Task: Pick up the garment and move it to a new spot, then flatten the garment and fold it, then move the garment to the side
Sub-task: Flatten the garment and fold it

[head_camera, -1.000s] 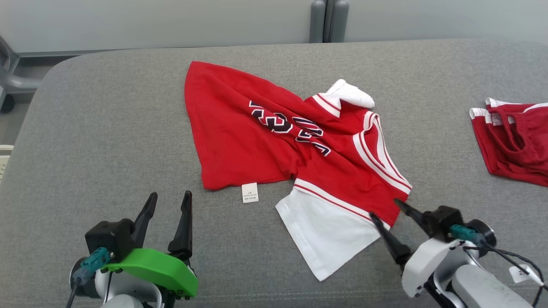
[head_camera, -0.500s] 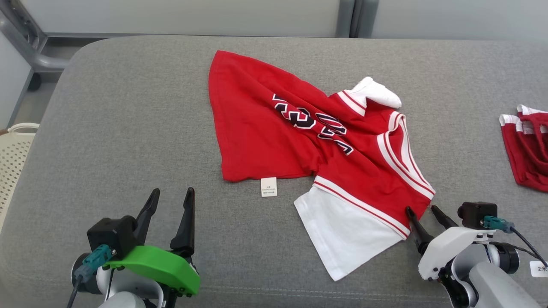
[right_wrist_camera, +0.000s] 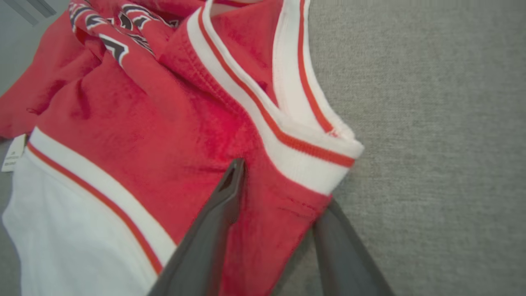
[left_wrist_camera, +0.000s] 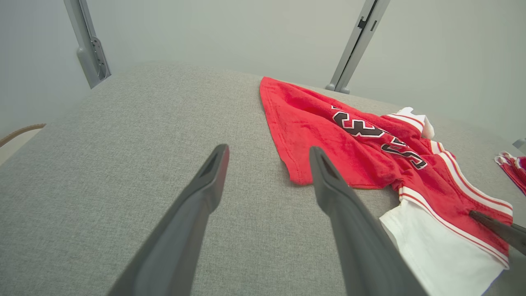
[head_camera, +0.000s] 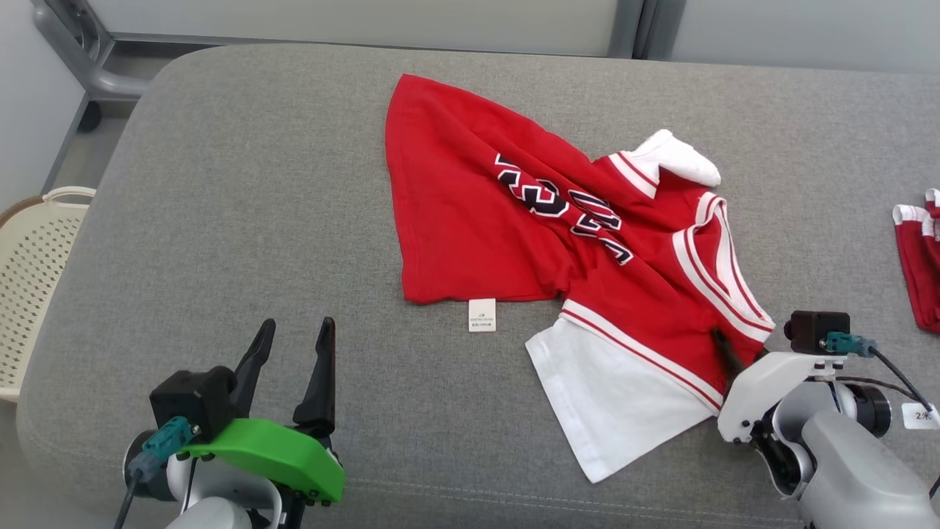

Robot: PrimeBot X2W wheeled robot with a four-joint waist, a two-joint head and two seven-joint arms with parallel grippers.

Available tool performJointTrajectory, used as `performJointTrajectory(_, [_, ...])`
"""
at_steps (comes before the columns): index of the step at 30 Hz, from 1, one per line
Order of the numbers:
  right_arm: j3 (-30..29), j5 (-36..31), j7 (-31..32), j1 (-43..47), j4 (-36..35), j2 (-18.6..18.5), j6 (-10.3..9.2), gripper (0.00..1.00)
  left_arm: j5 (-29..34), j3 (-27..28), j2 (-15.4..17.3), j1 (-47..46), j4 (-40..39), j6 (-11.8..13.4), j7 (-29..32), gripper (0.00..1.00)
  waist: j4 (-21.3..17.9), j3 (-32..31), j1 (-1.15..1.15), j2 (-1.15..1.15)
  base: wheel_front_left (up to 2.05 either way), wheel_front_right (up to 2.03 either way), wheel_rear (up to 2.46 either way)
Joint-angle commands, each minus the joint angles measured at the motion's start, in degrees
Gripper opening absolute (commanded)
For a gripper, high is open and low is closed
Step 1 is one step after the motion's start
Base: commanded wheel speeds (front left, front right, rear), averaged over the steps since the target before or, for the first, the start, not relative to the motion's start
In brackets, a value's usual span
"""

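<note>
From the head we see a grey padded surface point(head_camera: 220, 220) with rounded corners. A pale wall point(head_camera: 367, 15) and a grey post point(head_camera: 631, 29) stand behind it, and a cream perforated basket point(head_camera: 29, 279) sits off its left edge. The red garment point(head_camera: 514, 242) lies crumpled mid-surface, its white sleeve point(head_camera: 617, 397) toward us and a label point(head_camera: 482, 314) at its hem. Another red piece point(head_camera: 918, 272) lies well apart at the right. The left gripper point(head_camera: 297, 323) hovers with its fingers spread, clear of the cloth. The right gripper point(head_camera: 734, 349) meets the garment's near right corner.

The left wrist view shows us the wall and post rising behind the surface.

The right wrist view gives us the contact up close. The jaws are apart, with one finger on top of the red cloth and the other beneath its edge, by the striped collar point(right_wrist_camera: 287, 139).
</note>
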Motion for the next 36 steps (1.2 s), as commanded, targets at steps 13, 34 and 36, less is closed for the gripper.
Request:
performJointTrajectory(13, [4.0,-1.6,1.6,-9.4,3.5,-8.5,-0.07,0.00,1.0,-0.3,-0.1,-1.6,-1.2,0.1,-0.3,1.00,0.0,1.8,0.00,0.00,0.00,0.00,0.00])
performJointTrajectory(34, [14.5,-0.8,4.7,-23.6,11.0,-17.7,-0.08,0.00,2.6,-2.1,-0.9,-5.4,-0.5,-1.3,1.2,1.00,2.6,7.2,0.00,0.00,0.00,0.00,0.00])
performJointTrajectory(36, [15.2,-0.5,4.1,-24.4,11.9,-17.5,-0.08,0.43,2.7,-2.2,-1.0,-5.6,-0.4,-1.3,1.3,1.00,2.5,7.2,0.00,0.00,0.00,0.00,0.00])
